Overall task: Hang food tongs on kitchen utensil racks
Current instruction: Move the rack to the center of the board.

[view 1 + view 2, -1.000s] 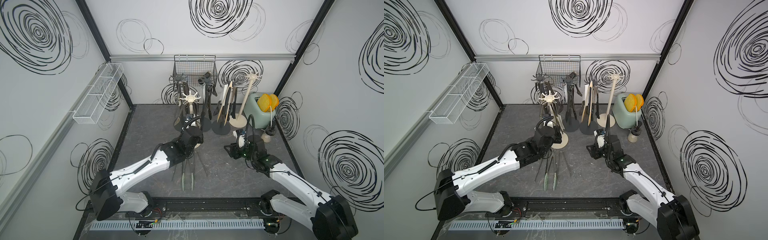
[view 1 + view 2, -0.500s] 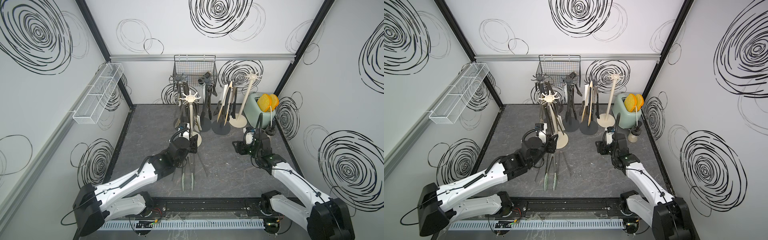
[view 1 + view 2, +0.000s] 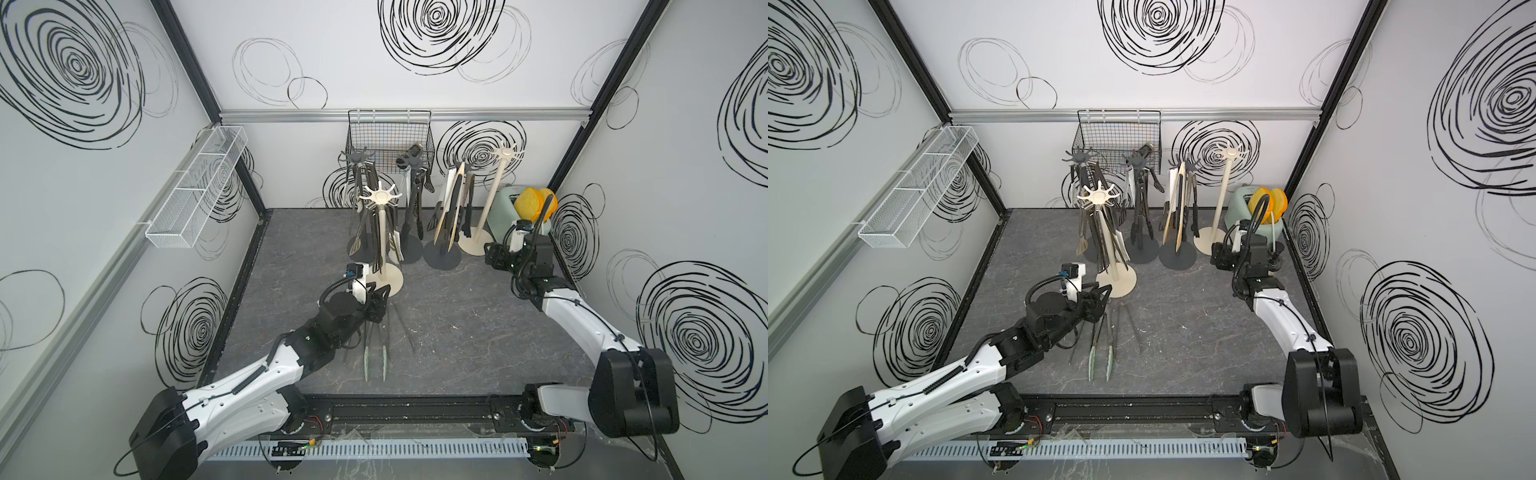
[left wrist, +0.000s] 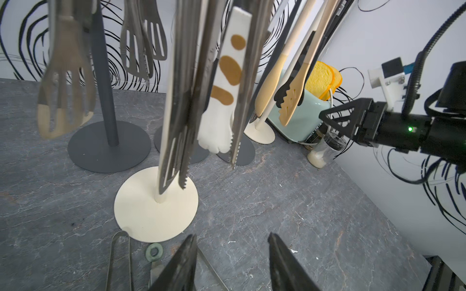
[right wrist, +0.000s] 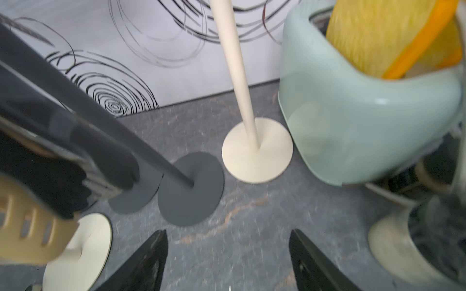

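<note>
1. Left pincer (image 4: 232, 236) is spread open and empty, up high over the bench (image 3: 457, 324), right by the near cream rack (image 3: 380, 198).
2. Right pincer (image 5: 227, 233) is wide open too with nothing in it, close to the far cream rack (image 5: 242, 100).
3. Green-tipped tongs (image 3: 366, 359) lie flat on the bench. Other tongs (image 3: 451, 208) hang on a dark rack (image 3: 442, 259).

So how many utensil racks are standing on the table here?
5. Front cream rack, loaded, mid-table; bare cream rack far right at the back; left grey rack, middle grey rack and right grey rack in the back row. None seems hidden.
</note>
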